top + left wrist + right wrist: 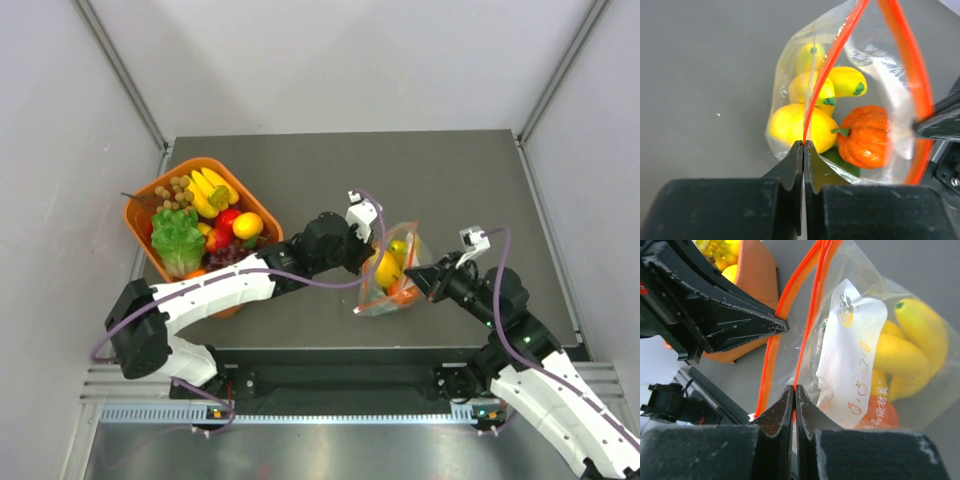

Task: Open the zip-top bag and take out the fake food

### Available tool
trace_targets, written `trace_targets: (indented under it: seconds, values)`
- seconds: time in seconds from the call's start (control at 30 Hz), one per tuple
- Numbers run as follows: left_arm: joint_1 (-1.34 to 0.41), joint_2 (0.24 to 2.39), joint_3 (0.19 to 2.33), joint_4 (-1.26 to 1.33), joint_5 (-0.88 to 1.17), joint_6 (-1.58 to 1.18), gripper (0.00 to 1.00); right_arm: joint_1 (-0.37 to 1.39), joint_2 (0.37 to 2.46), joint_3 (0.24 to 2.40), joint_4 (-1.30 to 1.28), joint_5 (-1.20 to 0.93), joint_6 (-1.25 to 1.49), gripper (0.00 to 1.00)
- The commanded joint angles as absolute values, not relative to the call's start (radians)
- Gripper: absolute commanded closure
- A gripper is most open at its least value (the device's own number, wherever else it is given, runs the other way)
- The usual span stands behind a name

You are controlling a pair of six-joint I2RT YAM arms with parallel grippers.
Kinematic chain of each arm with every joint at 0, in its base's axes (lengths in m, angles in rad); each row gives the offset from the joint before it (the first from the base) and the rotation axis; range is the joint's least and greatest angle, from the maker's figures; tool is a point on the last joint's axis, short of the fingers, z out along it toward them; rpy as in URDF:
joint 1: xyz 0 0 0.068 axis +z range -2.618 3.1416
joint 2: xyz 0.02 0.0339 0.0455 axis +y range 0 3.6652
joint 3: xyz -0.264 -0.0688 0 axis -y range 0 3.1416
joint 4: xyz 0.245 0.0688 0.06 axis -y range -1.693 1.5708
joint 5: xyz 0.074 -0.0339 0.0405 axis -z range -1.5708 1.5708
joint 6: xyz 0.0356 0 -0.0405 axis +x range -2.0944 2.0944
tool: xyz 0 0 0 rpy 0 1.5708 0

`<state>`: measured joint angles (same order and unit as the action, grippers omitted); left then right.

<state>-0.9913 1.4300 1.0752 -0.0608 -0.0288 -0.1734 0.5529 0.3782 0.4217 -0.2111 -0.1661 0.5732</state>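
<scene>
The clear zip-top bag (395,268) hangs between my two grippers right of the table's middle. Its orange-red zip strips are pulled apart, so the mouth gapes. My left gripper (373,260) is shut on one strip (804,144). My right gripper (420,280) is shut on the other strip (793,388). Inside the bag (790,75) lie a yellow banana bunch (827,85), a round yellow fruit (790,125), an orange pumpkin-like fruit (865,137) and a dark green piece (840,161). A white label (850,345) covers part of the bananas (920,340).
An orange basket (148,200) stands at the back left with lettuce (178,240), grapes, bananas and other toy food. It also shows in the right wrist view (757,280). Grey walls enclose the dark table (450,180).
</scene>
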Motion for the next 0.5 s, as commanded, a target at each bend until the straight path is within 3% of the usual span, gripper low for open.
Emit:
trace_targets:
  seconds: [0.0, 0.27, 0.47]
  values:
    - [-0.994, 1.405, 1.104, -0.044, -0.106, -0.193, 1.00, 0.565, 0.342, 0.544, -0.313, -0.086, 0.511, 1.00]
    - [-0.989, 1.302, 1.134, -0.136, -0.244, -0.198, 1.00, 0.565, 0.340, 0.704, -0.462, 0.106, 0.434, 1.00]
    - [-0.986, 1.249, 1.147, -0.164, -0.235, -0.209, 1.00, 0.564, 0.412, 0.784, -0.474, 0.236, 0.367, 1.00]
